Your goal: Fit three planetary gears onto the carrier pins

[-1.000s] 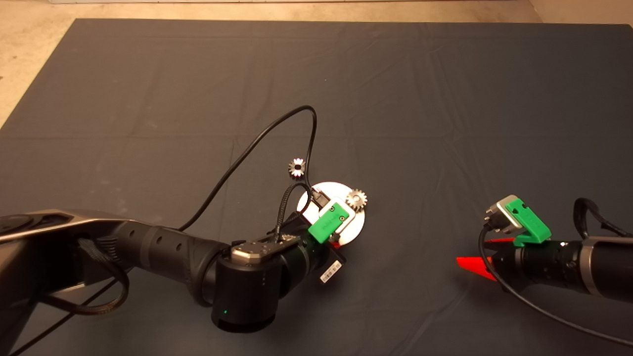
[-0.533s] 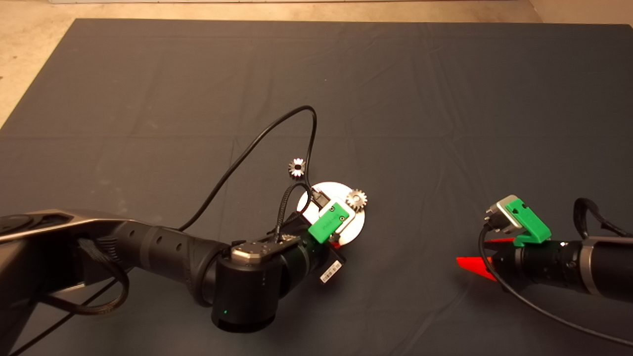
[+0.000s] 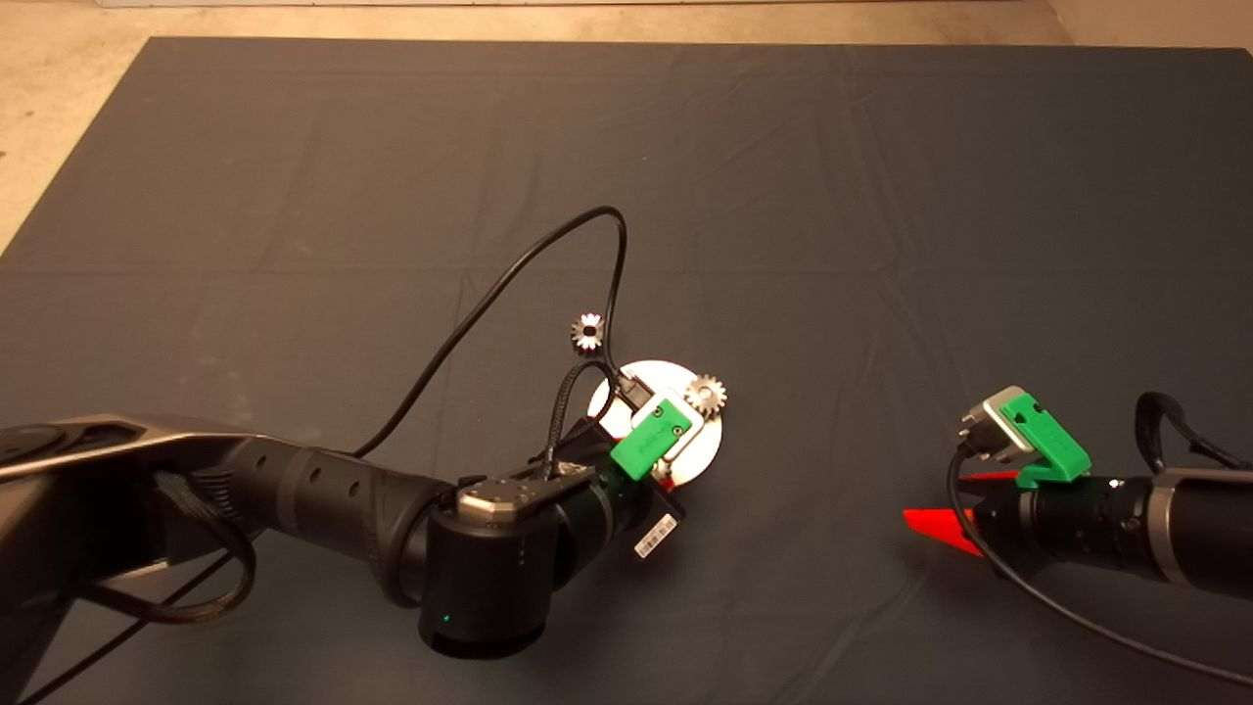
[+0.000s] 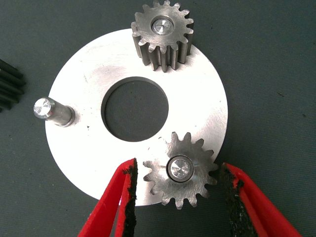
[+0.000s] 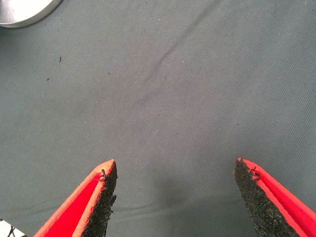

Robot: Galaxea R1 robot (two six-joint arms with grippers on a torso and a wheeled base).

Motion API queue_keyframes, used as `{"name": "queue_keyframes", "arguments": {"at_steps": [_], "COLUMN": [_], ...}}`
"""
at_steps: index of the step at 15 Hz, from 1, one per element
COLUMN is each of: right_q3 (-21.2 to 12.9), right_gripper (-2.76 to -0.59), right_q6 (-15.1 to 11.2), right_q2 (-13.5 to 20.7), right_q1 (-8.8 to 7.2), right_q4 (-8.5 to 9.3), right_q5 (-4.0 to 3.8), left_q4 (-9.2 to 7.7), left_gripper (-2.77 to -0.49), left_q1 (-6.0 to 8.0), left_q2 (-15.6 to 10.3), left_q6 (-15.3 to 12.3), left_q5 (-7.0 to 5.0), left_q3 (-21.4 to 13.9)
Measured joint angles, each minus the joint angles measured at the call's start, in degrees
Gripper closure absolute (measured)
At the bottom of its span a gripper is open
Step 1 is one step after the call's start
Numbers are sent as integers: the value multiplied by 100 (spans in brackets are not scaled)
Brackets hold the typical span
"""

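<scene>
The left gripper (image 4: 180, 197) is low over the round silver-white disc (image 4: 89, 163), which lies flat on the dark mat (image 3: 832, 196) near the middle of the tabletop. Its two red fingers (image 4: 111, 207) stand apart, one on each side of a gear (image 4: 180, 169) that sits on a carrier pin (image 4: 180, 168) at the rim of the disc. The black pads are close to the teeth, but a thin gap shows on both sides, so the fingers grip nothing. A second gear (image 4: 162, 34) sits on another pin (image 4: 162, 25) at the opposite part of the rim, across the central hole (image 4: 134, 109); in the head view this gear (image 3: 705, 394) shows at the right side of the disc, just beside the green part of the left gripper. The third pin (image 4: 52, 111) stands bare on the disc, with no gear on it. The third gear (image 3: 587, 332) lies on the mat just beyond the disc, apart from its rim, close beside the black cable (image 3: 509, 284) of the left arm. The right gripper (image 5: 175, 197) hangs over bare mat well to the right of the disc, its fingers (image 5: 98, 202) widely spread and empty; only a small edge of the disc (image 5: 24, 12) shows in a corner of its wrist view.
</scene>
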State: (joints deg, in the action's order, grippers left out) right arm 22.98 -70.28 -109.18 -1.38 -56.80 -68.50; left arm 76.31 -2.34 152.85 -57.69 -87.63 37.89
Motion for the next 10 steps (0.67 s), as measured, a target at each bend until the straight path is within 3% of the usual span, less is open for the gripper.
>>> {"name": "queue_keyframes", "arguments": {"at_steps": [5,8,10], "right_q3": [0,0,0], "right_gripper": [-176,-176,-176], "right_q6": [2,90,129], "right_q2": [0,-1,0], "right_q1": [0,16,33], "right_q4": [0,-1,-1], "right_q5": [0,0,1], "left_q4": [1,0,-2], "left_gripper": [-134,-159,-163], "left_q1": [0,1,0], "left_q2": [0,-6,-56], "left_q6": [0,2,0], "left_q5": [0,2,4], "left_q3": [-18,-180,-318]}}
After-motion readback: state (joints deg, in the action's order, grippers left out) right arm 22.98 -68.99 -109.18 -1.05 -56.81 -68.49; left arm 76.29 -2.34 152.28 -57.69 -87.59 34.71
